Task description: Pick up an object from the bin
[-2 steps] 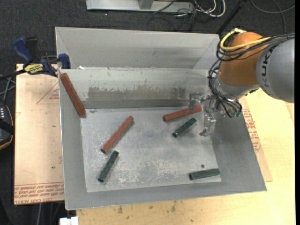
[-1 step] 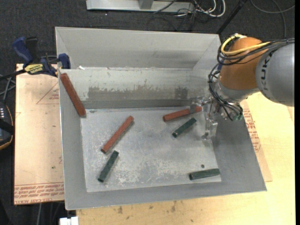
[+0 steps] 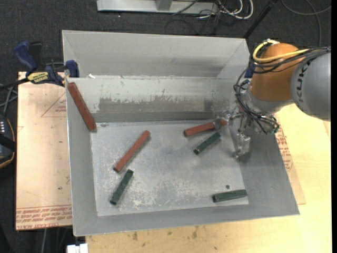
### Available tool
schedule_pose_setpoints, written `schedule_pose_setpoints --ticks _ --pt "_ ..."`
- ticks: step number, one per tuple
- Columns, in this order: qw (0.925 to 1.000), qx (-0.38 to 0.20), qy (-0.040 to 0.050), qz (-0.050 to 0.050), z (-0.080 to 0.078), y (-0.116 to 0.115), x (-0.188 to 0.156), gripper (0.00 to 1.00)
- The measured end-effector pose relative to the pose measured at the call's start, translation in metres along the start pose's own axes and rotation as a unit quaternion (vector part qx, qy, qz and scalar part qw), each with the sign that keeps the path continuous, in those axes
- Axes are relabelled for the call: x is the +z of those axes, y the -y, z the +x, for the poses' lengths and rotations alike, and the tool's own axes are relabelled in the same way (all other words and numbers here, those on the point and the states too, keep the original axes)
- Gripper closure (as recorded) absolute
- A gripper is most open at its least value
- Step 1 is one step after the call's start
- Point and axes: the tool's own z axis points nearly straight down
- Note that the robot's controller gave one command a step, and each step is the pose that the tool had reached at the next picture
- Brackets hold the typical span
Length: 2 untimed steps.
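My gripper [image 3: 241, 147] hangs low over the right side of the bin, close to the right wall, with nothing seen in it. Just to its left lies a short dark green bar [image 3: 207, 144], tilted, its right end a small gap from the gripper. Above that bar lies a reddish-brown bar [image 3: 199, 129], whose right end points toward the wrist. Another dark green bar [image 3: 229, 196] lies flat near the front right corner, below the gripper.
Further left lie a longer reddish-brown bar [image 3: 132, 151] and a dark green bar [image 3: 121, 186], both slanted. A reddish-brown bar [image 3: 81, 107] leans along the left wall. Bare floor lies between the gripper and the front green bar.
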Motion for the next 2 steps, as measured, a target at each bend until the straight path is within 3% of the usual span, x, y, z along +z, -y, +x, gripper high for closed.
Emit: schedule_pose_setpoints --ticks 1,2 --pt "0.9944 0.105 0.0037 0.001 -0.0351 -0.0594 0.0003 1.0" --pt "0.9945 0.105 -0.0006 0.0 -0.0325 -0.0594 0.0032 0.0"
